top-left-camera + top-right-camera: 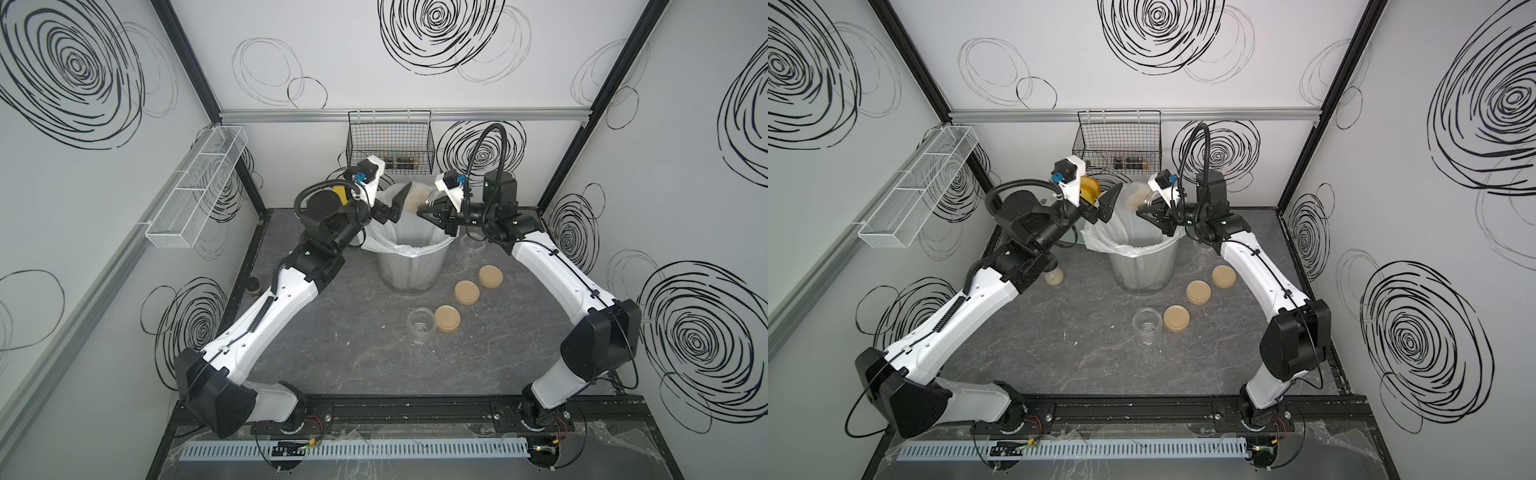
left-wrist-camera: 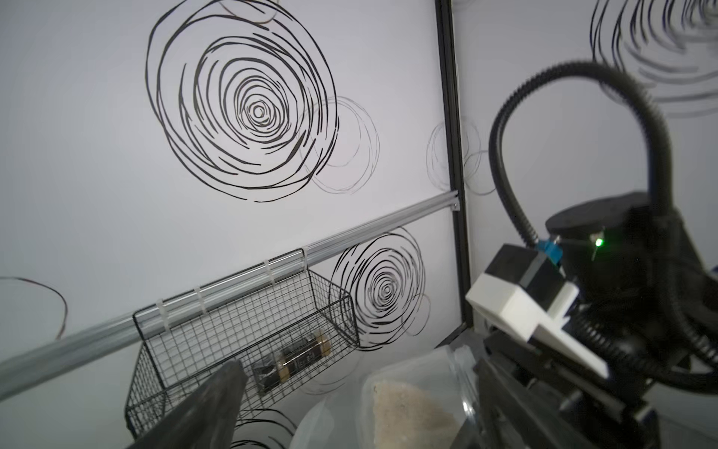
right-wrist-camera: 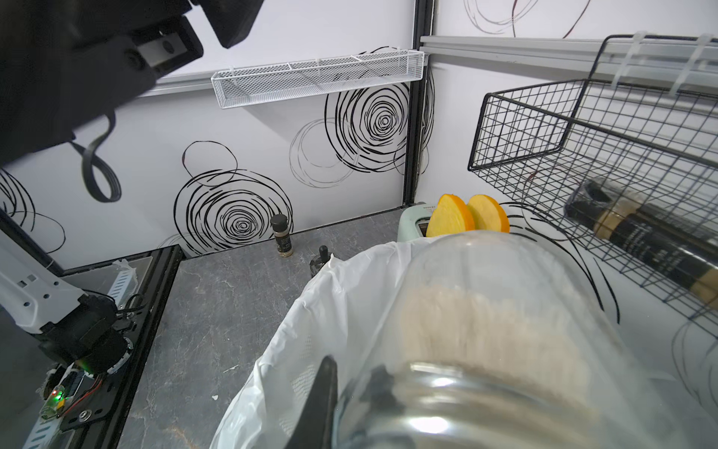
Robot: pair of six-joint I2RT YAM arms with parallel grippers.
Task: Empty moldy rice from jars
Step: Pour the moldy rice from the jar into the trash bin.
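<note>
While the right gripper (image 1: 429,212) clamps a tilted jar (image 1: 435,198) above the lined bin (image 1: 409,272) at the far centre, you find the moldy rice (image 1: 415,199) inside that jar. Your left gripper (image 1: 392,206) hangs just left of it, jaws apart and empty.

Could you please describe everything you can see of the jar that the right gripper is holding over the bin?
The jar is clear and cylindrical, glass by its look, with a threaded wide neck and no lid. It hangs tipped well off upright above the mesh bin with its white liner. Pale rice fills part of it. The right gripper clamps it near the neck; whether the liner brushes it I cannot tell.
</note>
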